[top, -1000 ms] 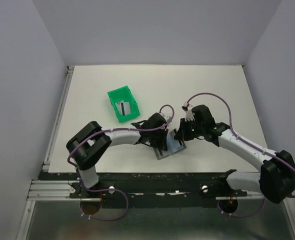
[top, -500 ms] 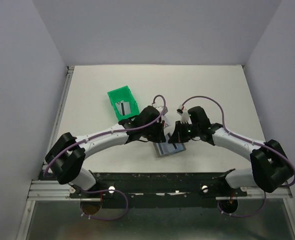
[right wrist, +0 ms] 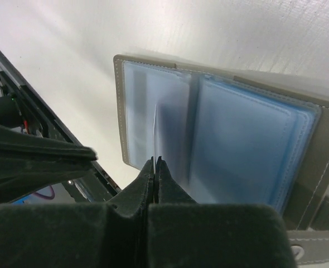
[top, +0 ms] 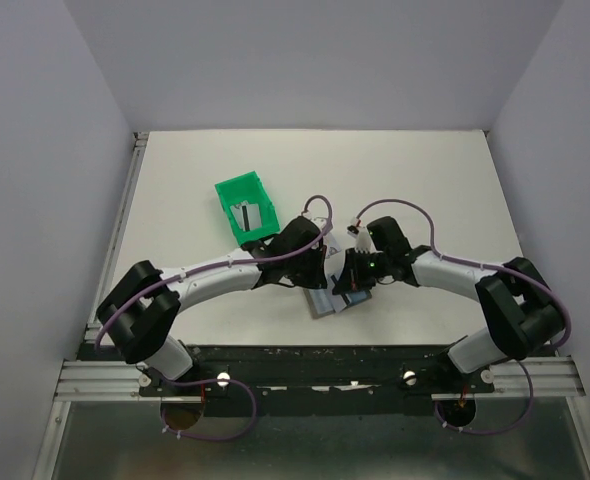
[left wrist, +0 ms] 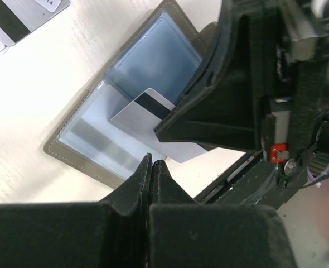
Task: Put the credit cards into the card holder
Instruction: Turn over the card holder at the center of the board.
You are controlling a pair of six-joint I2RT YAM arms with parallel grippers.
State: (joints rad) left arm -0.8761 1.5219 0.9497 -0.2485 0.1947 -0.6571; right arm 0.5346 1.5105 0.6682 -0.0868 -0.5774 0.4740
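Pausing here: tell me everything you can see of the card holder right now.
The card holder lies open and flat on the white table. It has a grey-brown cover with light stitching, two light-blue translucent pocket panels inside, and a snap tab at one edge. A silver card with a dark stripe, pinched by the right gripper, angles above one pocket. The closed left gripper sits at its near edge; I cannot tell if they touch.

A green plastic bin point(top: 233, 190) with an open top stands on the white table point(top: 425, 180), and a whitish credit card point(top: 248, 217) with a dark stripe lies inside it. Near the bin, to its right and closer to the arm bases, lies the open grey-brown card holder point(top: 327, 302), light blue inside. The left gripper point(top: 320, 278) and right gripper point(top: 345, 287) crowd together over the holder. Their jaws are closed.
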